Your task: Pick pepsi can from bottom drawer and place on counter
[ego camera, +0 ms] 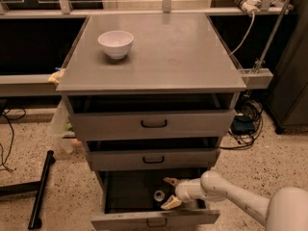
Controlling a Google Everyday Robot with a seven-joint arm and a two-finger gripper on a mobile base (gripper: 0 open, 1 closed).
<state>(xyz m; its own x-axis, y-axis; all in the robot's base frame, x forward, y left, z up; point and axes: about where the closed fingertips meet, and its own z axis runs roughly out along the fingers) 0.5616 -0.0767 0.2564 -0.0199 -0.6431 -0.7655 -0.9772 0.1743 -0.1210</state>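
Observation:
The bottom drawer (154, 219) is pulled open below two shallower grey drawers. Inside its dark interior the pepsi can (159, 196) stands upright; only its silver round top shows clearly. My gripper (169, 192) reaches in from the right on a white arm. Its tan fingers are spread open, one behind and one in front of the can, just to the can's right. The counter (163, 52) is the flat grey cabinet top above.
A white bowl (116, 43) sits on the counter's back left. A black bar (41, 189) lies on the speckled floor at left. Cables and a dark cabinet are at right. A plastic bag (60, 124) hangs at the cabinet's left side.

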